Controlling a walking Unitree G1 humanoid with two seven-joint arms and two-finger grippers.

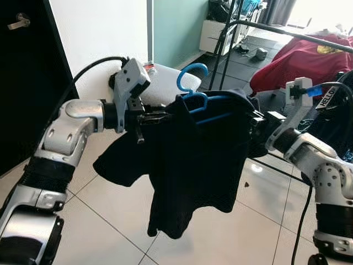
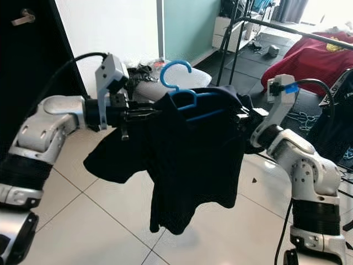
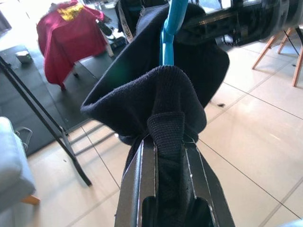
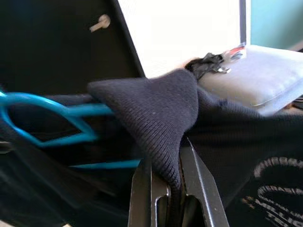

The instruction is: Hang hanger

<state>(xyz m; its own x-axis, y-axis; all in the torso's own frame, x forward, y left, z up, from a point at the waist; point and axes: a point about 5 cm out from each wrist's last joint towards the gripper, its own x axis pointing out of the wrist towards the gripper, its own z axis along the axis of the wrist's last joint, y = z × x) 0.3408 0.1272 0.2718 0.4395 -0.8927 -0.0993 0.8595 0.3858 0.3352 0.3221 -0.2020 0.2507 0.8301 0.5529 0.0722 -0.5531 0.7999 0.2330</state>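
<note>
The black metal drying rack is standing beyond the robot, its top rail running across the far right with one red garment draped over a chair behind it. In front of it, one dark navy knit shirt is hanging in the air between the two silver arms, already threaded onto one blue plastic hanger whose hook is poking up above the collar. The left hand is pinching one side of the shirt's collar, its two black fingers pressed together on a fold of the knit; the right hand is pinching the other side the same way. So there are two hands, each clamped on cloth, and the hanger itself is riding loose inside the shirt.

To my eye the step is carrying the loaded hanger to the rail. Doing it well is going to mean keeping both shoulders level so the hanger is not sliding out, raising the hook above the rail, then lowering it over before either hand is letting go
</note>
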